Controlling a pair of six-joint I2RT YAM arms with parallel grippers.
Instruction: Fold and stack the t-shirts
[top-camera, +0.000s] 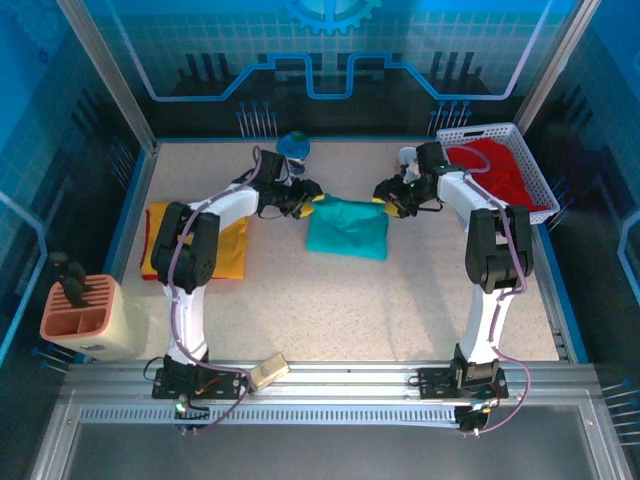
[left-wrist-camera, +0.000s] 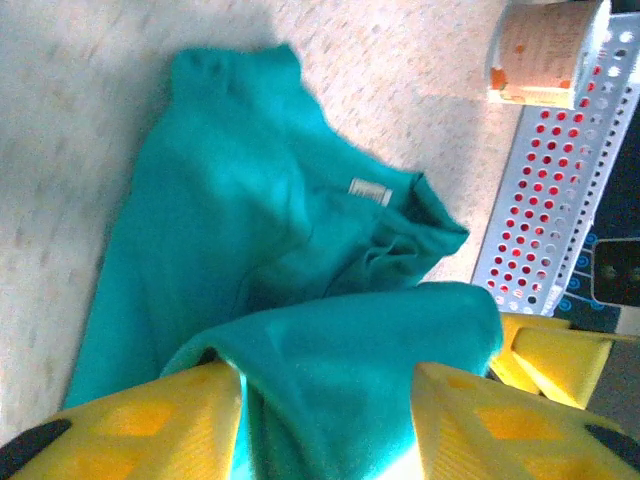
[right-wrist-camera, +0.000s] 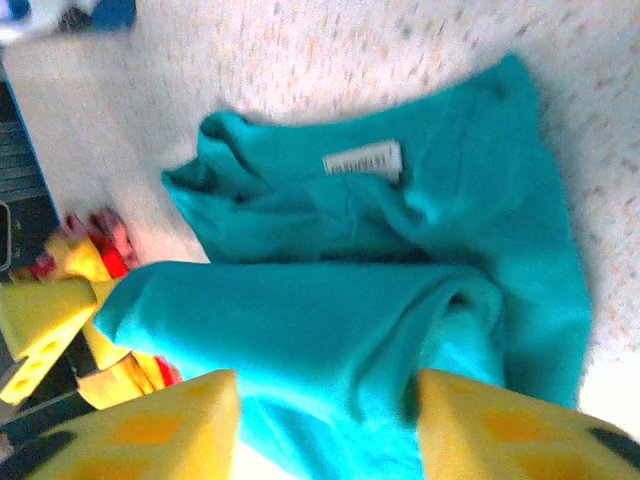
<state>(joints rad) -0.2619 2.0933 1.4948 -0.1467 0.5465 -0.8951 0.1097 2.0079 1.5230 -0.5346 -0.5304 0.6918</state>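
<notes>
The teal-green t-shirt (top-camera: 347, 230) lies in a folded, rumpled bundle at the middle of the tabletop (top-camera: 330, 310), with its white neck label (right-wrist-camera: 362, 160) turned up. The left gripper (top-camera: 310, 203) sits at the bundle's far left corner and the right gripper (top-camera: 385, 203) at its far right corner, so the two face each other across the shirt's far edge. In each wrist view the yellow jaws stand spread, with a thick fold of teal cloth lying in the gap. The cloth seems loose rather than pinched, though the blur makes it hard to tell whether a pad touches it. The yellow t-shirt (top-camera: 232, 256) lies flat near the left edge of the tabletop, partly under the left arm and well apart from the teal one. The red t-shirt (top-camera: 498, 175) is heaped in the white perforated basket (top-camera: 478, 130) at the far right corner.
</notes>
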